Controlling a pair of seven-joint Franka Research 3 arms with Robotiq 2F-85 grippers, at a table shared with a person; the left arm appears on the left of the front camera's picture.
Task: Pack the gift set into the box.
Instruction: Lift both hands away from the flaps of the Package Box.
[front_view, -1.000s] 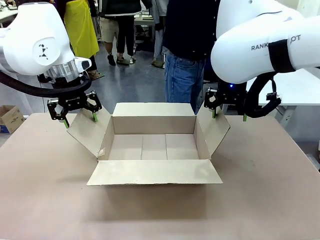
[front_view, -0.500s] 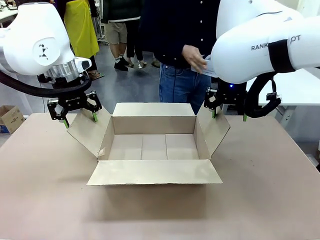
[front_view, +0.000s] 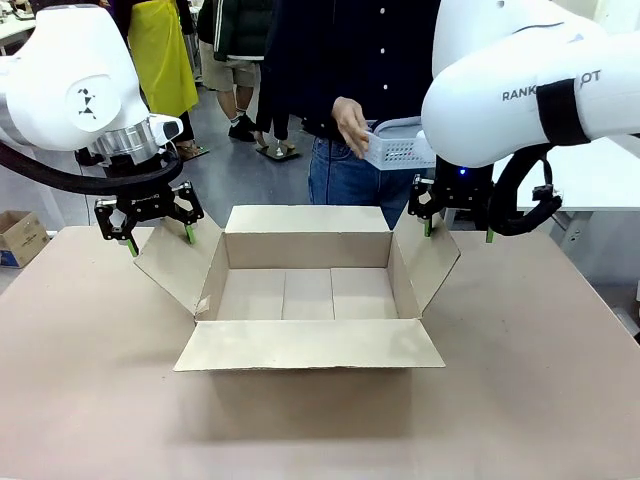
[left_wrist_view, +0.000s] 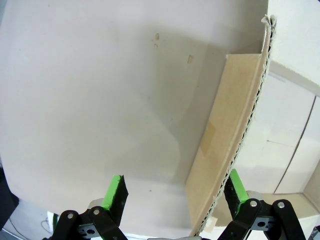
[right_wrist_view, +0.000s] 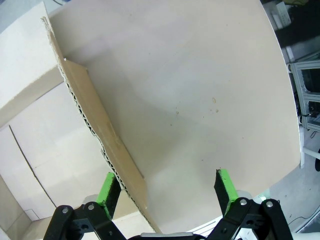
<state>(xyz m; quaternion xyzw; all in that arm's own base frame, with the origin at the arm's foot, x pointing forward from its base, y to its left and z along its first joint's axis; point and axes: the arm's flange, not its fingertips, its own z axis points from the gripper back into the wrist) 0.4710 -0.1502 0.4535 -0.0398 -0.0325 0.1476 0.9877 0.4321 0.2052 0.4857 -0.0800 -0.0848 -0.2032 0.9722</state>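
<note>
Status: box (front_view: 305, 250) sits open mid-frame on the table (front_view: 90, 380), all four flaps folded out, floor bare. Nothing is packed yet.

Left gripper (front_view: 160, 240) is at left-centre of the front view, over the top edge of the left flap (front_view: 180, 265). In its wrist view the fingers (left_wrist_view: 116, 191) are spread wide. The flap edge runs up between them, close to the pad at lower right, and isn't pinched. So it's open and straddling the flap, not gripping.

Right gripper (front_view: 458, 232) mirrors that at right-centre, over the right flap (front_view: 428, 265). It's also spread wide, with the flap edge close to the lower-left finger (right_wrist_view: 107, 192) in its wrist view and the other finger well clear. Open, holding nothing.

Gift set (front_view: 398, 150) is in the upper middle of the frame, held by the person's hand (front_view: 350, 125) on the far side of the table. It's above and behind the box's far right corner, right up against the right arm. It's a pale piece with a grid-like face. The arm hides part of it, so I can't tell whether that's the whole set or only one piece.

Step, as I read it: both arms are bracketing the side flaps to keep the box open, waiting on the drop-in.

Next move probably needs:
- the item brought down over the far wall and laid flat on the box floor
- both arms stationary while the hand passes near the right gripper
- side flaps kept out of the opening until the set is in
</note>
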